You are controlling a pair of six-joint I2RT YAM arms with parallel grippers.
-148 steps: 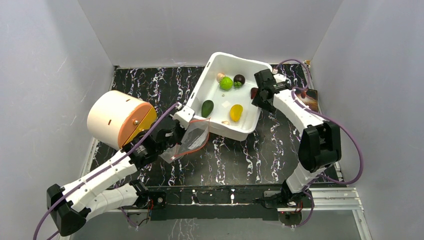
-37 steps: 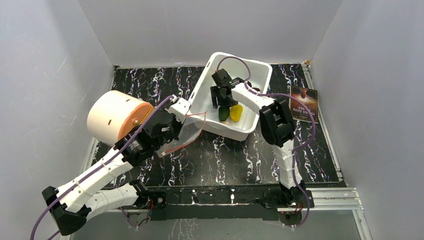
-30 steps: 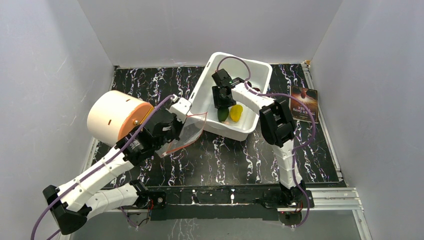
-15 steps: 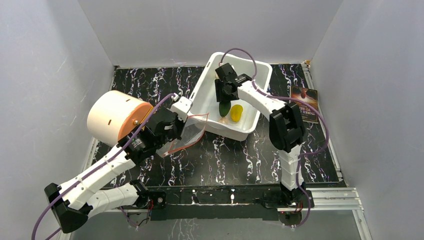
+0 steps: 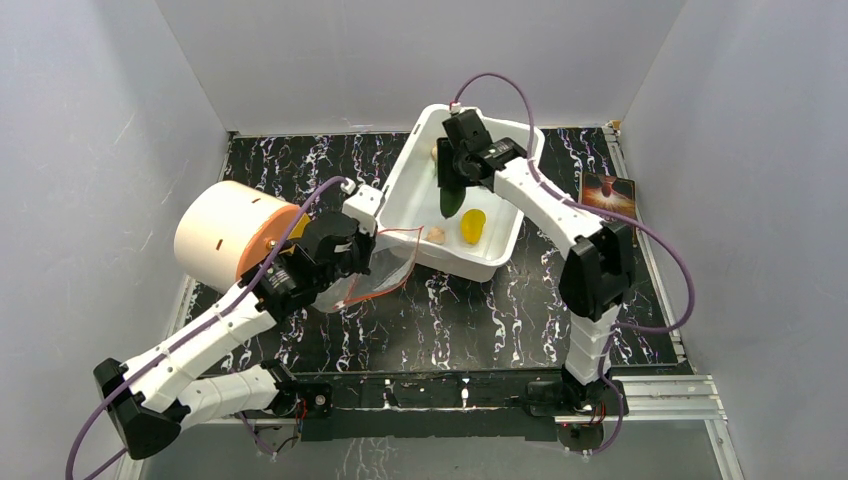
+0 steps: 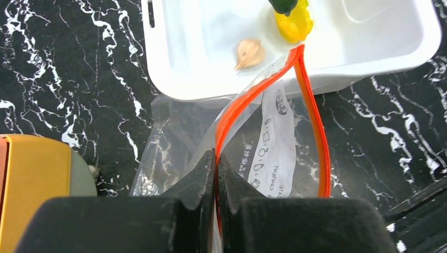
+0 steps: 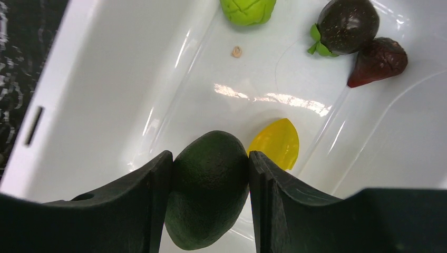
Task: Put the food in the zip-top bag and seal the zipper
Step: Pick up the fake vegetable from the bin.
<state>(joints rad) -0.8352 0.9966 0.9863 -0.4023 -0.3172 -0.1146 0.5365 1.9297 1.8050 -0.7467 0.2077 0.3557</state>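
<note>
The right jaws are clamping the smooth, dark-green avocado by its flanks and holding it over the floor of the white tub, just beside the glossy yellow mango piece — readying it, I'd say, for the carry to the bag. The left jaws are pinching together on the red-orange zipper of the crinkly clear zip-top bag, just outside the tub's wall over the table — propping the mouth agape for the food.
</note>
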